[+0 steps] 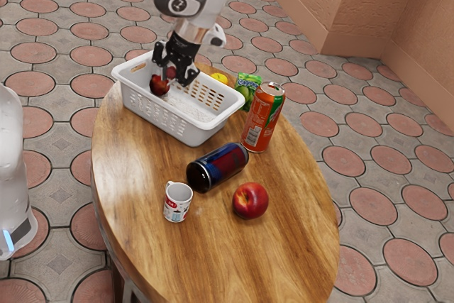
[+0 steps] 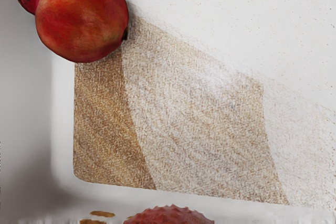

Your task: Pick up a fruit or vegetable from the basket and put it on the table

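Whether the jaws of the gripper [image 1: 171, 76] are wide or closed on anything cannot be told; they are lowered into the white basket [image 1: 206, 124]. A bumpy red fruit [image 2: 169, 216] is seen right at them — whether it is held is unclear. Near it, a pomegranate [image 2: 81, 17] is seated in a basket corner. Outside, a green packet [image 1: 246, 84] and an upright orange can [image 1: 262, 118] are placed beside the basket — farther out, a toppled dark can [image 1: 218, 167] is flanked by a mug [image 1: 177, 205] and an apple [image 1: 250, 200].

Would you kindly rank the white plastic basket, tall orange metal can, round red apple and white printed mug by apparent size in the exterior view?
1. White plastic basket
2. Orange can
3. Red apple and printed mug: too alike to rank
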Action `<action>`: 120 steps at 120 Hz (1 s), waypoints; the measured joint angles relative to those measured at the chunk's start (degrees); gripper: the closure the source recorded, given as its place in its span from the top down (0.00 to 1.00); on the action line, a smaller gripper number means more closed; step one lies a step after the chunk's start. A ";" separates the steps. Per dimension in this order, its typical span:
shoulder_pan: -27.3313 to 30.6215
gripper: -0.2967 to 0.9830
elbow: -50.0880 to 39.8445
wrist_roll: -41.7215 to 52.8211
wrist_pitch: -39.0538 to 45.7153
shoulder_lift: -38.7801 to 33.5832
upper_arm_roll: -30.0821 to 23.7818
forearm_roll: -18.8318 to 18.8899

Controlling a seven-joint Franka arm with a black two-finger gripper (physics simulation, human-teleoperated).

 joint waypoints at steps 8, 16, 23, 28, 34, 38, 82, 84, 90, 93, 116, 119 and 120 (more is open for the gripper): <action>-0.05 0.28 0.97 0.05 -1.45 0.00 -0.76 -0.35; -0.12 0.28 2.15 0.09 -2.87 -0.08 -1.27 -0.63; -0.12 0.28 3.45 0.12 -4.18 -0.17 -2.00 -0.77; -0.21 0.28 4.05 0.14 -4.96 -0.26 -2.57 -0.86; -0.60 0.28 4.40 0.16 -5.72 -0.38 -3.05 -1.07; -0.80 0.28 4.51 0.16 -6.13 -0.64 -3.46 -1.23; -6.01 0.28 4.38 0.05 -9.12 -1.59 -4.78 -4.20; -6.32 0.28 4.35 0.04 -9.14 -1.58 -4.78 -4.25; -7.32 0.28 4.21 0.02 -9.13 -1.58 -4.75 -4.37; -7.86 0.28 4.17 0.01 -9.12 -1.58 -4.73 -4.40; -11.23 0.28 2.13 -0.20 -7.64 -1.58 -4.70 -4.71; -11.33 0.29 1.58 -0.23 -7.38 -1.63 -4.67 -4.81; -11.35 0.29 1.38 -0.24 -7.29 -1.65 -4.66 -4.84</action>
